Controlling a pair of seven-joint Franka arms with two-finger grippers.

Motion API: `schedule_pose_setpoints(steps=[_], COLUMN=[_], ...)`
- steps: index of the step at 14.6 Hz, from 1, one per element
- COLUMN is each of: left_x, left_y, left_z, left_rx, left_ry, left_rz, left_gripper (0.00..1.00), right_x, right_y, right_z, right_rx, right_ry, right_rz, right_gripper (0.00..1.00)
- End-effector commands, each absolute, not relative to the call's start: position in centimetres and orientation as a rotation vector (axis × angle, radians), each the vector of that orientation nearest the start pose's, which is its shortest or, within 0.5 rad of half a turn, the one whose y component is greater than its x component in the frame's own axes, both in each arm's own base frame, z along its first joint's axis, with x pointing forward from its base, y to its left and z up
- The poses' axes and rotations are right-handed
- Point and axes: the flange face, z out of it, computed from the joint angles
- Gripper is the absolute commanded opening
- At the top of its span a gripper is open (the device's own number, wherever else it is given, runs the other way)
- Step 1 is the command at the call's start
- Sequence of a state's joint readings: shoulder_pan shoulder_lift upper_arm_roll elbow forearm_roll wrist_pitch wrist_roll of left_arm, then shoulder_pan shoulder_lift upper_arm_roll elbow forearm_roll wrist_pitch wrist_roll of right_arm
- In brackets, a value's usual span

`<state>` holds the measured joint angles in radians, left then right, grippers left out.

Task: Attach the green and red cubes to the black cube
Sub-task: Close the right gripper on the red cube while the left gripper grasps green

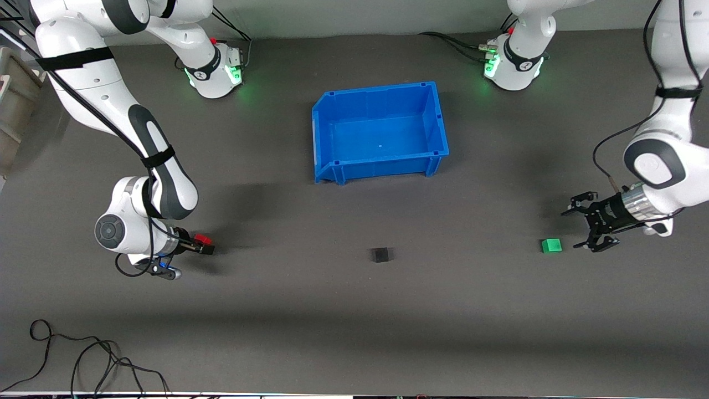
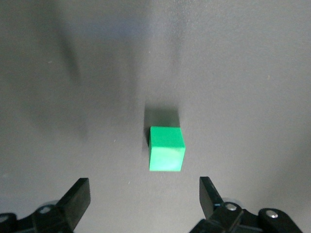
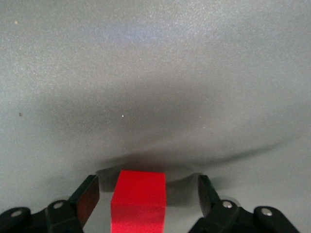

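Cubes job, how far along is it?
Nothing is attached yet. The right tool straddles the red cube, gaps showing at both fingers. The left tool is open beside the green cube. The black cube sits alone.

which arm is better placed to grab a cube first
Right: the red cube already sits between the right gripper fingers, which have gaps either side. The open left gripper is short of the green cube.

Even overhead light falls on the matte grey table [image 1: 354,310], casting soft, diffuse shadows beside each arm and the blue bin [image 1: 380,132]. Green indicator lamps glow at both bases [image 1: 235,75]. In the left wrist view the green cube [image 2: 166,148] is sharp, its shadow short. The red cube [image 3: 139,201] sits slightly soft, close to the lens.
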<state>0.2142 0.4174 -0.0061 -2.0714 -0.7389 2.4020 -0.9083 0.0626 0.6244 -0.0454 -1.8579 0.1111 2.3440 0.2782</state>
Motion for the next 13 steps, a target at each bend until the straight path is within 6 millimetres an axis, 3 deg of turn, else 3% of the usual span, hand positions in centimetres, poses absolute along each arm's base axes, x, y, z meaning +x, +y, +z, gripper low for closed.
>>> schedule_pose_setpoints(steps=[1,8,12,13], left_x=[57.7,59.4,59.6,59.6], left_y=[11.6,11.5,10.4,10.4], left_z=[20.4,17.2,16.9,16.9], left_rx=[1.777,1.733,1.735,1.735], left_ry=[1.999,2.028,2.02,2.02], left_rz=[-0.31,-0.295,-0.29,-0.29], left_gripper=[1.0,1.0,1.0,0.96], right_x=[62.2,62.2,62.2,62.2], right_y=[1.2,1.0,1.1,1.1], right_z=[17.5,17.1,17.1,17.1], right_rx=[-3.055,-3.054,-3.055,-3.054], right_ry=[0.563,0.583,0.581,0.588], right_rz=[0.185,0.177,0.177,0.177], right_gripper=[0.87,0.62,0.25,0.18])
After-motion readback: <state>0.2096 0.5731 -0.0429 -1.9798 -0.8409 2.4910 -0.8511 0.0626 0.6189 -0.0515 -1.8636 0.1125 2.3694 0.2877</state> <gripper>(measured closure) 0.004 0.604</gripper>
